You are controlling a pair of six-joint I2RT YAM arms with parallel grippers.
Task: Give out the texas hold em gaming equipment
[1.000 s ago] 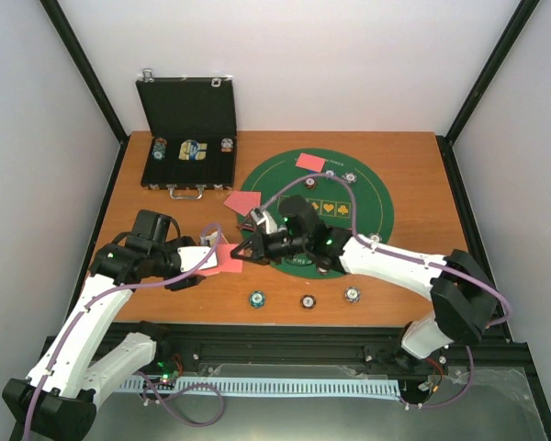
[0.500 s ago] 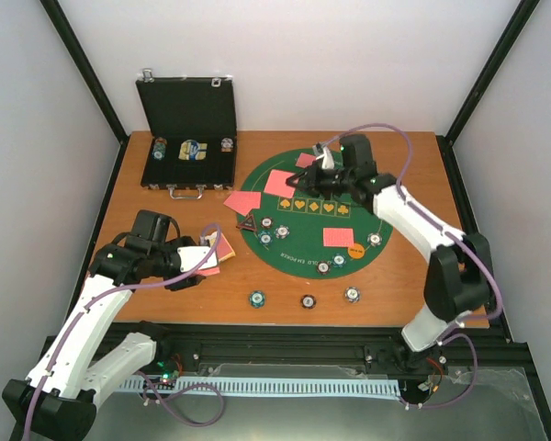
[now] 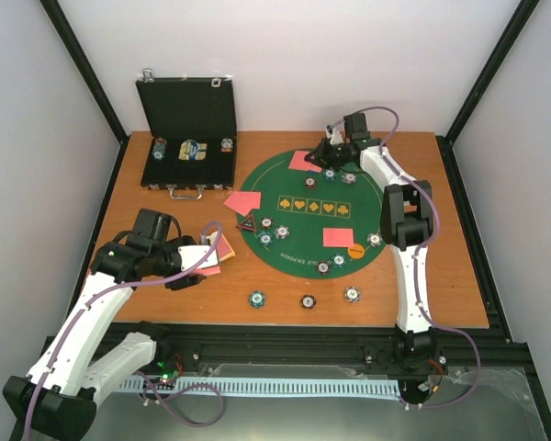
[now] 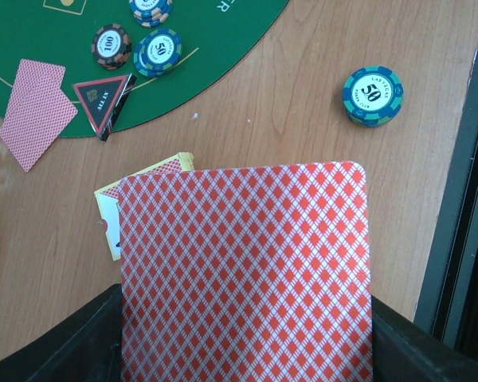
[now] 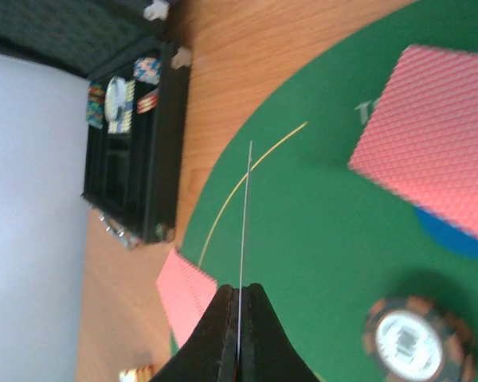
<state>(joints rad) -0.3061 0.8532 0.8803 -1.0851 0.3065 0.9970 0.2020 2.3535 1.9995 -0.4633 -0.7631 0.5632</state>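
The right gripper (image 3: 325,153) reaches to the far rim of the mat (image 3: 266,184), about 12 o'clock on the mat in the top view. Its fingers are pressed together on one held card (image 5: 244,215). The wrist view sees that card edge-on, as a thin line running straight out from the fingertips, so its long axis follows the gripper's own.

The step in hand looks like laying this card down at the far seat. A lying card (image 3: 305,161) rests on the felt just beside the gripper, at its 9 o'clock in the top view. In the wrist view it sits at 2 o'clock from the fingertips, partly covering a blue disc (image 5: 454,239). A brown chip (image 5: 410,338) is near at 4 o'clock. The held card's tip points over bare green beside the lying card, so a release here would probably land next to it and might overlap it. How high the card hangs above the felt cannot be told.

The left gripper (image 3: 202,257) is closed on a red-backed pack (image 4: 243,278) over the wooden table (image 3: 441,266). It sits off the mat's 8 o'clock edge, well apart from this seat, so the right arm is the nearer one. Open felt lies toward the mat's centre. The case (image 3: 188,138) stands well apart at 10 o'clock.
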